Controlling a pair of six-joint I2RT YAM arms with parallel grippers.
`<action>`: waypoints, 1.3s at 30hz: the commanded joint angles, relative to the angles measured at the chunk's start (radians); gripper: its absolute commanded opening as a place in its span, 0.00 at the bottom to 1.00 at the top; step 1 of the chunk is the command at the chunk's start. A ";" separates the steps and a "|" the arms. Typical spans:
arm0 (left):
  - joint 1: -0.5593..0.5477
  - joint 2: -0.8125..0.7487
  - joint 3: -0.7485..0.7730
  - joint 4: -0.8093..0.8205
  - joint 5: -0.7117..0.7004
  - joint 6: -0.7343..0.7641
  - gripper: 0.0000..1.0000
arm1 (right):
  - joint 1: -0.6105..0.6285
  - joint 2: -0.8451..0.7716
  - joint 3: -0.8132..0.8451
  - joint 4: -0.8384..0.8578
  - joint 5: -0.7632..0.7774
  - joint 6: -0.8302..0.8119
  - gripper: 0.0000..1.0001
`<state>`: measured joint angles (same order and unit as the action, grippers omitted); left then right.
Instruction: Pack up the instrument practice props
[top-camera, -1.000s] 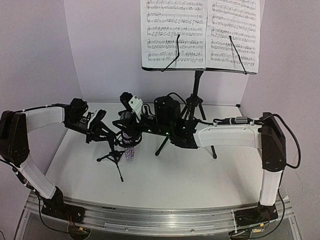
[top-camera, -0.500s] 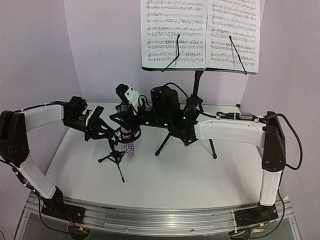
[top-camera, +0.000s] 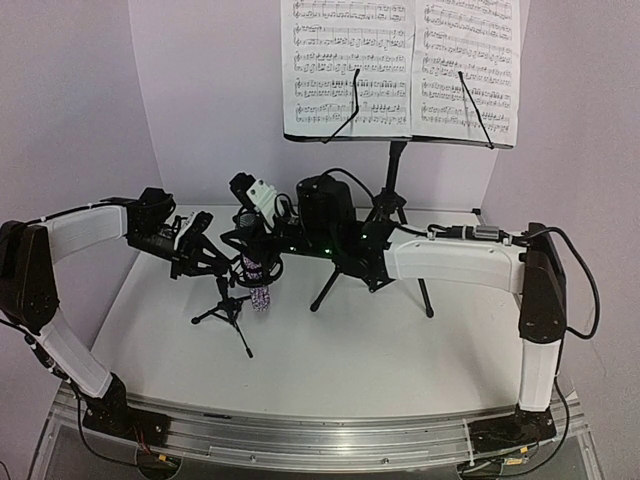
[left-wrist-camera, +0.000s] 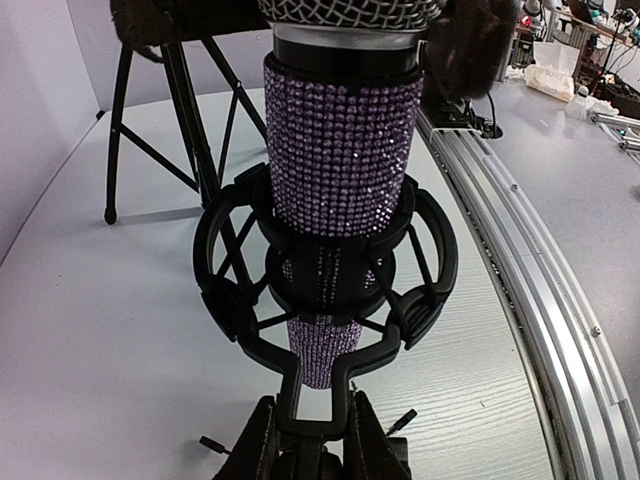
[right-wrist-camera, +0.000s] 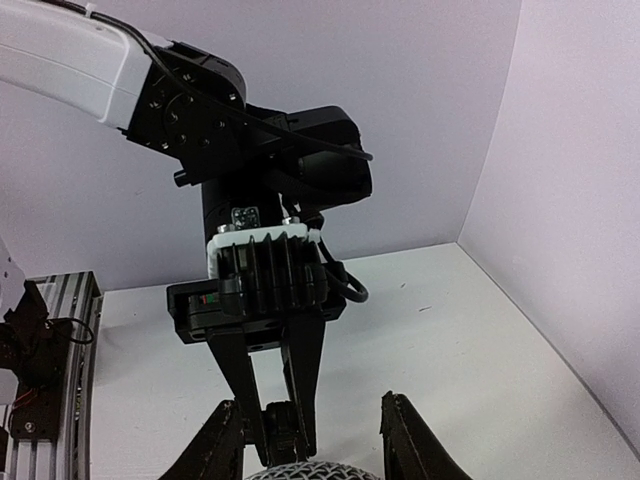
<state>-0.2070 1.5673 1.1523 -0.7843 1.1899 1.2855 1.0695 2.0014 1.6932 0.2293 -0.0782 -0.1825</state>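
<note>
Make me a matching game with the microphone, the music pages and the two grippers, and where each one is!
Things:
1. microphone
2. music pages
3. left gripper
4. right gripper

Places:
A. up on the tall stand
B. straddling the mesh head
C. sitting in the black ring of the little stand
D. clamped on that ring's stem

Pairs: 1-C, 2-A, 3-D, 4-B

No legible text; only staves, apparently, on sheet-music pages (top-camera: 348, 62)
</note>
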 joint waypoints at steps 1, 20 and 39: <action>0.004 -0.011 -0.030 0.033 0.015 -0.069 0.00 | 0.018 -0.021 -0.014 0.111 -0.034 0.072 0.03; 0.022 -0.010 -0.066 0.038 0.076 -0.080 0.00 | 0.018 -0.132 -0.163 0.121 0.039 0.140 0.90; 0.024 -0.018 -0.066 0.018 0.077 -0.043 0.00 | 0.003 -0.092 -0.251 0.253 0.051 0.214 0.44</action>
<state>-0.1898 1.5673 1.0843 -0.7259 1.2133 1.2360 1.0716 1.8913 1.4151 0.3989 -0.0220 0.0273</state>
